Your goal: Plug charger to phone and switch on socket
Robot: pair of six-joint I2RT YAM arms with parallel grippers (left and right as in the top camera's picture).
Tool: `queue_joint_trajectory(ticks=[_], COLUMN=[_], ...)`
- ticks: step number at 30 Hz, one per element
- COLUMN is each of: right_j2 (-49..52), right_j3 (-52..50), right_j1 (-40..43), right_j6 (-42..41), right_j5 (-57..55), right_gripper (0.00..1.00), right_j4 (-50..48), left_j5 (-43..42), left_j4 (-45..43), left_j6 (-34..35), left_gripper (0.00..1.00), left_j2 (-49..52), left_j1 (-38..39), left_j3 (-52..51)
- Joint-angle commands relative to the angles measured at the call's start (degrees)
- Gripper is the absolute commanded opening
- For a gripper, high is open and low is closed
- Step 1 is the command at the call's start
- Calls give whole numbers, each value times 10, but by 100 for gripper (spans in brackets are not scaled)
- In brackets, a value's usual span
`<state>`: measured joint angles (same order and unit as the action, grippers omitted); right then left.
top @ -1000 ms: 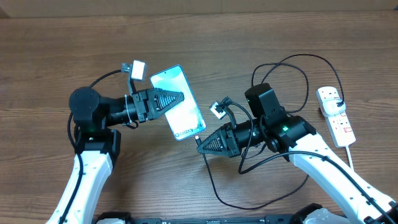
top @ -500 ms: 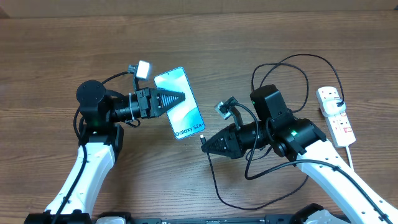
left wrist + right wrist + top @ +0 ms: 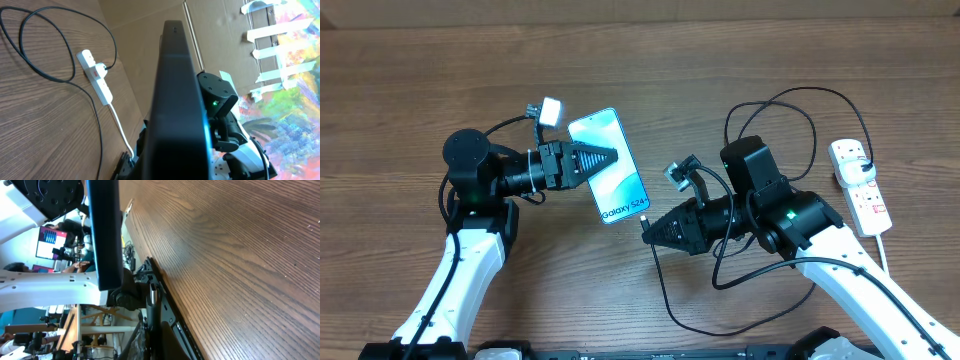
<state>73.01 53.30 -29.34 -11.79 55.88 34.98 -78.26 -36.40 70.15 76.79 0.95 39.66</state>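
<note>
Glossy teal slab phone (image 3: 620, 185) sits clenched in left pincer (image 3: 612, 158); right pincer (image 3: 646, 229) grips thin black charger (image 3: 662, 288).

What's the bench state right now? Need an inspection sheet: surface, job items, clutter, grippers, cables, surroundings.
Surface: wood-grain table, no marks seen.
Job's things: phone is held off the table, "Galaxy" end toward the right arm. The charger connector tip is close to that end, not inserted. The socket lies flat at the right with the charger's far end in it; switch state too small to tell.
Clutter: nothing seen.
Grippers: left gripper is shut on the phone; right gripper is shut on the charger tip.
Cables: the charger loops around the right arm; a white cord leaves the socket toward the near edge.
Surroundings: cardboard, painted panel, monitor.
</note>
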Motion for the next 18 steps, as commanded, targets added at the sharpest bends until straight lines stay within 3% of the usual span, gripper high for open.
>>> queue_joint_trajectory(ticks=[1,18], right_j2=[-9,-9], right_j3=[19,24], right_j1=[-3,-3], right_j6=[-2,-6], right_j5=[-3,-2], right_gripper=[4,4], right_j4=[-6,-19], left_j5=[-8,-8], left_j4=[-4,-2], left_j6=[2,2], left_gripper=[4,4], left_j2=[1,3], left_j1=[-7,-7], left_j3=[7,7])
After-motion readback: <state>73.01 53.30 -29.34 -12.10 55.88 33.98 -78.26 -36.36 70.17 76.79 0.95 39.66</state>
